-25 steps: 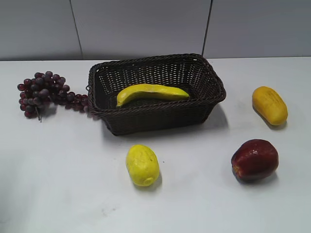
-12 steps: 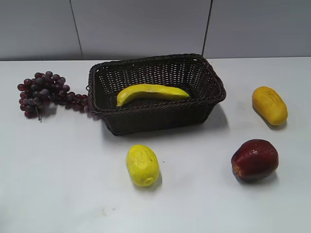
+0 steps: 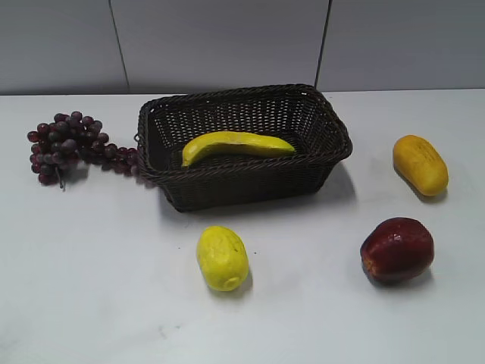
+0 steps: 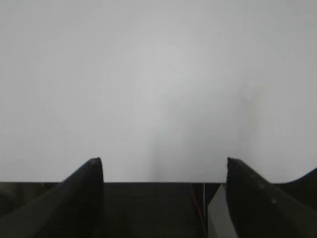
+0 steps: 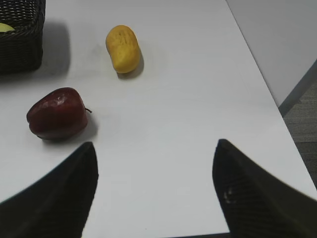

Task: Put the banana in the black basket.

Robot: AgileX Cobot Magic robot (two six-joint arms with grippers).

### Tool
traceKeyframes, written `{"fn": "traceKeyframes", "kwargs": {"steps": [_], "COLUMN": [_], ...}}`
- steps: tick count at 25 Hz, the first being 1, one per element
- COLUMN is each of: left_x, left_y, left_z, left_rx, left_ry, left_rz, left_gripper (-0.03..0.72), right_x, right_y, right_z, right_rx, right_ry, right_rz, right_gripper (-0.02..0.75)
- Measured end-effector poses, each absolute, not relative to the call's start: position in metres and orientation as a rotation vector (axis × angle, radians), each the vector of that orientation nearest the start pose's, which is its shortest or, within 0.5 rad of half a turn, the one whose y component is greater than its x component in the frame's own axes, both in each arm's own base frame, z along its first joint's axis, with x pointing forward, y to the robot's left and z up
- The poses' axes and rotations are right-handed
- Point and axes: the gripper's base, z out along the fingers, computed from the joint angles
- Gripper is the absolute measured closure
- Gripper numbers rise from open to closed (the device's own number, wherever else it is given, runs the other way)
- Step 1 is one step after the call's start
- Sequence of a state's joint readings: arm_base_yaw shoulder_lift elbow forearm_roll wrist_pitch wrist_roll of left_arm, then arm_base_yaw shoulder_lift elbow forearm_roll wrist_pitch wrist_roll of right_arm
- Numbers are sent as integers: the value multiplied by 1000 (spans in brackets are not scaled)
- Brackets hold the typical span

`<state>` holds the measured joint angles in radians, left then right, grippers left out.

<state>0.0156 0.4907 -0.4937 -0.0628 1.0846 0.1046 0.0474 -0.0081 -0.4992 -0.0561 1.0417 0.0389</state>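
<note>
The white counter (image 3: pixel 91 288) fills most of the exterior view, and the basket (image 3: pixel 250 182) sits at upper centre as the biggest thing on it. The banana (image 3: pixel 236 144) lies inside the basket, lengthwise on its floor, curved side up, so the task looks done. Left of the basket, touching its corner, is a bunch of dark grapes (image 3: pixel 68 144). At right are an orange-yellow fruit (image 3: pixel 420 164) and, nearer the camera, a red apple (image 3: pixel 397 249); a small yellow fruit (image 3: pixel 222 257) lies in front of the basket.

Neither arm shows in the exterior view. The left hand (image 4: pixel 163 171) has its fingers spread wide over bare counter, holding nothing. The right hand (image 5: pixel 154 153) is likewise spread and empty, hovering at the counter's right end near the apple.

The banana appears light, stiff and smooth, perhaps a bit slippery; if it needed moving, a grip across its thick middle would likely hold best.
</note>
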Motion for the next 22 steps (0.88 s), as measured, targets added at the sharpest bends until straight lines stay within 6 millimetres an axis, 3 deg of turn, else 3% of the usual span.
{"fn": "traceKeyframes", "kwargs": {"steps": [14,22], "left_x": [14,-5], "left_y": [-4,-5], "left_z": [271,272], "left_rx": [96,95], "left_ry": [2202,2078], "left_rz": [-4,6], "left_gripper": [123,132], "right_x": [-5,-5], "right_y": [-5,-5], "right_z": [279,279], "right_rx": [-6,-6], "right_ry": [2017,2017], "right_rz": [-12,-11], "right_gripper": [187,187]}}
